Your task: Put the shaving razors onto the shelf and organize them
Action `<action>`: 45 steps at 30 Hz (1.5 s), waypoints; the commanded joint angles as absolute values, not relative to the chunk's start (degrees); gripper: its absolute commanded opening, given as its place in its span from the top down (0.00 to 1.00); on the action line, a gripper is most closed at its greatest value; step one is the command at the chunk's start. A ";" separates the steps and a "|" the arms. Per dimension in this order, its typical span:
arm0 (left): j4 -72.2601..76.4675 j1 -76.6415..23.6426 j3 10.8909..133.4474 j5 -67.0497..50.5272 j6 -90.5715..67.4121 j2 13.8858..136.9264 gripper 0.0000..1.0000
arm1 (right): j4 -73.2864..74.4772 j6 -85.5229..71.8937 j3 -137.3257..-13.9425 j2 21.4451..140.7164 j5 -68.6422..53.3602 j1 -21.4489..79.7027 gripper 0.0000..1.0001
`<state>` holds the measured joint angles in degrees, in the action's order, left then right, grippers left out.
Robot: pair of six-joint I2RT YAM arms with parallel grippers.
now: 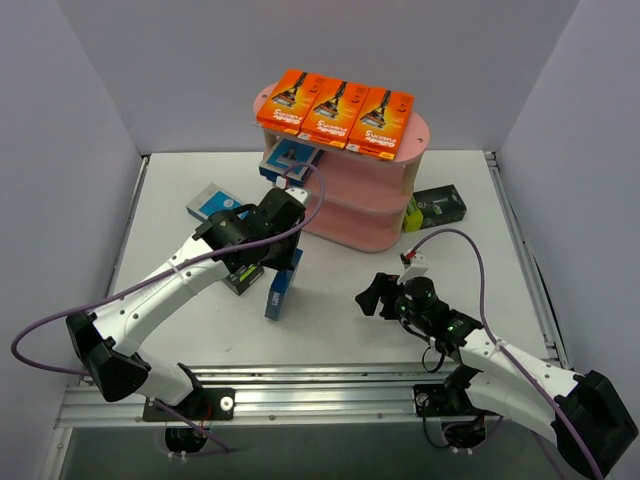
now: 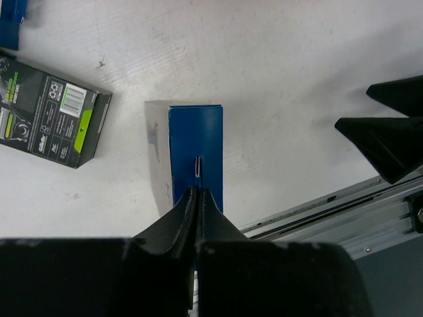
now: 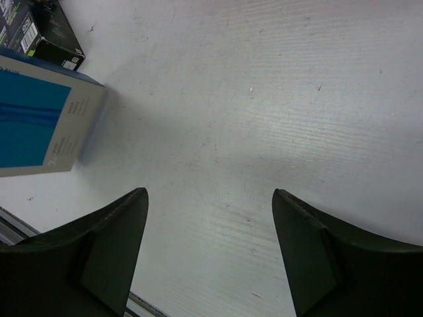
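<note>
While left pincer (image 2: 198,193) clenches above upright blue pack (image 2: 196,142), right pincer (image 3: 210,195) released, black pack (image 2: 53,119) beside

Three bright orange flat rectangular razor packs (image 1: 334,108) sit on one pink three-tier shelf with oval boards (image 1: 365,222). Blue-and-white razor packs number three: a flat blue-and-white pack (image 1: 210,203) on the white table (image 1: 340,330), a shelved blue-and-white pack (image 1: 291,155) and an upright blue-and-white pack (image 1: 279,292). Black razor packs with lime green (image 1: 441,205) number two for certain, counting a second black pack (image 2: 53,119); a lime-green sliver beside the shelf may be a third, unclear. Two black hands show: the left hand (image 2: 198,193) and the right hand (image 3: 210,218).
</note>
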<state>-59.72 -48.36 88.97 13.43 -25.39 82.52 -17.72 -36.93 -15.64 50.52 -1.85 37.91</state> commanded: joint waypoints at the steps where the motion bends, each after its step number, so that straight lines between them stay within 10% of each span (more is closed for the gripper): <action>1: -62.84 -49.13 92.11 13.53 -23.64 82.53 0.98 | -17.58 -37.00 -15.29 49.05 -1.41 37.79 0.28; 45: -63.98 -50.89 83.85 14.94 -23.73 80.68 0.89 | -17.75 -37.00 -14.59 47.73 -1.14 37.27 0.27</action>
<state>-61.91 -50.70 83.57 14.41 -23.73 80.55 -17.69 -37.08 -14.85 48.88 -1.83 37.80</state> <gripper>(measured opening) 0.104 0.730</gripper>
